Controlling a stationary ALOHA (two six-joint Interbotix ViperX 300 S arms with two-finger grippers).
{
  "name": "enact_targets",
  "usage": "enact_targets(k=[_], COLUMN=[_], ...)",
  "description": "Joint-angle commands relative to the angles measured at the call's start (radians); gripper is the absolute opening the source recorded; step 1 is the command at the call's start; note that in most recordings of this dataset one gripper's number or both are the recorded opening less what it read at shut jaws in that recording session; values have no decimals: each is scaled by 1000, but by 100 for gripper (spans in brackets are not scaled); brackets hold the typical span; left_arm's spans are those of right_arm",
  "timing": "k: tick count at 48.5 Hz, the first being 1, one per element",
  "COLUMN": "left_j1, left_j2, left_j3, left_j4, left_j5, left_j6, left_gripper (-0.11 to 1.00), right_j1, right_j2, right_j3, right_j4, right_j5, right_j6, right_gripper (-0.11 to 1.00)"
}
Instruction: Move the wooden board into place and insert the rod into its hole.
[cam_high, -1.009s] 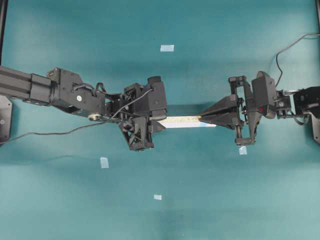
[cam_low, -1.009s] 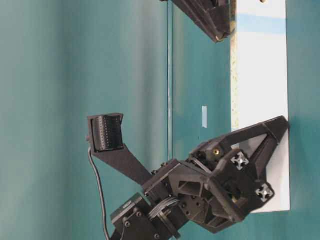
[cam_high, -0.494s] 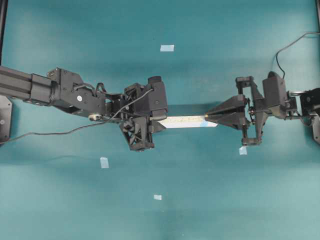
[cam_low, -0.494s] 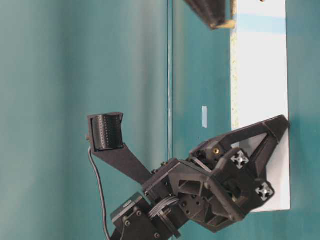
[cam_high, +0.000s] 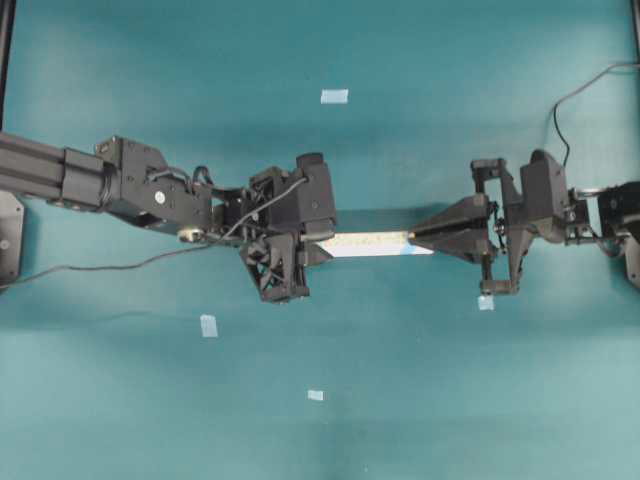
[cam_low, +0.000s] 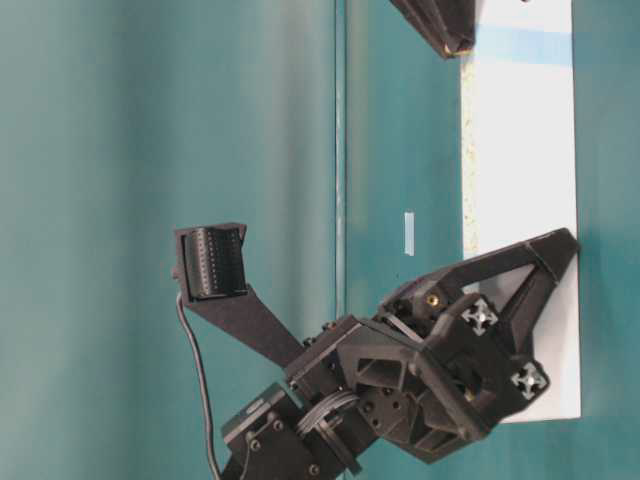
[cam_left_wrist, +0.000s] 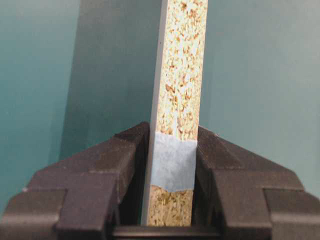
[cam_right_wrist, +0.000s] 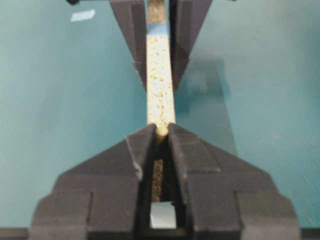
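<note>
Chipboard, pale and speckled, is what my left gripper (cam_left_wrist: 170, 175) is clamped on: the wooden board (cam_high: 368, 243) stands on edge between its fingers (cam_left_wrist: 100, 170), pinched at a band of pale-blue tape (cam_left_wrist: 172, 161) wrapped round the near end. From overhead the board runs level, left to right, across the middle of the teal table (cam_high: 450, 400), bridging the gap between my two arms; its left end is hidden in my left gripper (cam_high: 318, 243) and its right end, tinted blue, reaches my right gripper (cam_high: 412, 239).

My right gripper (cam_right_wrist: 161, 134) is closed tight on the rod (cam_right_wrist: 162, 132), a small cream peg whose round tip just peeks out between the fingertips (cam_right_wrist: 142, 142). That tip sits right at the board's (cam_right_wrist: 160, 80) speckled upper edge, near its right end; whether it actually touches, I cannot say for sure, as the fingers crowd the spot. In the table-level view the board's (cam_low: 525, 200) broad white face shows, with a pale-blue stripe across its far end, and my right gripper's black tips (cam_low: 447, 38) come in just beside that stripe. The hole is not clear to me in these views.

Four small pale-blue tape squares (cam_high: 334, 96) lie scattered on the table, well apart from the board.
</note>
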Motion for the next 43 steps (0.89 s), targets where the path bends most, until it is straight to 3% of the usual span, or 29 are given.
enact_targets(k=[1,14,41,43], left_j1=[-8,-8,-9,-8], left_j2=[-5,-6,-8,-8], left_j3=[-9,-11,-11,-11], left_j4=[-3,-2,-3,-3], left_j5=[-3,-3,-3,-5], left_j6=[-17,-20,-20,-20], left_gripper=[24,24,24,24], right_j1=[17,21,21,21], right_j2=[2,-26,-158,-167], right_j3=[-8,-21,-35,-37], right_j4=[-3,-3,-9,-8], right_j5=[67,212,347,357], right_j6=[2,8,12,12], right_gripper=[9,9,10,14])
